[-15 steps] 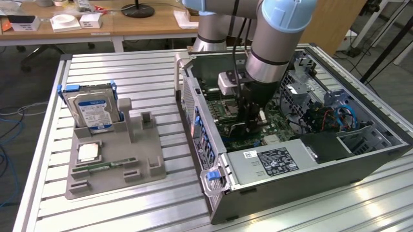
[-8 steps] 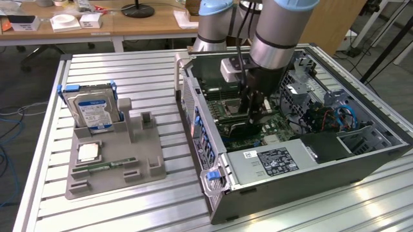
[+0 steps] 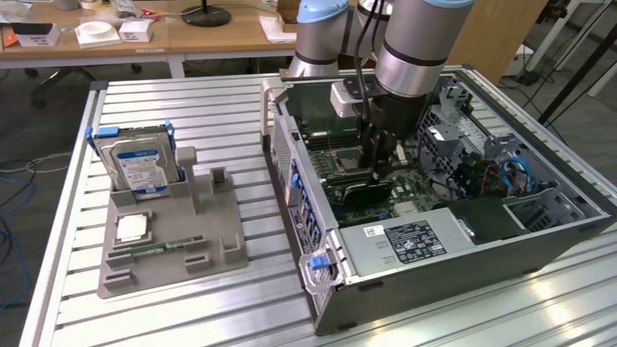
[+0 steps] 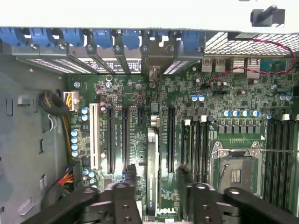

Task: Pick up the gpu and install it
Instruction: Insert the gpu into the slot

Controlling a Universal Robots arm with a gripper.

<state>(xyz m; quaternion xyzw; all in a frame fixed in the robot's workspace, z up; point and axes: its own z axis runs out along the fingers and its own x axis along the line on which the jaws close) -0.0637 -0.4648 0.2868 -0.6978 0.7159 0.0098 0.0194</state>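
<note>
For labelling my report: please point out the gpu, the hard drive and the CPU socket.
gpu point(image 4: 152, 163): wrist view, on its edge facing the camera.
hard drive point(image 3: 140, 165): exterior view, on its blue-white label.
CPU socket point(image 4: 236, 173): wrist view, on its open middle.

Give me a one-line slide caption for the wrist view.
Gripper open around the edge-on gpu over the motherboard expansion slots inside the open computer case.
</note>
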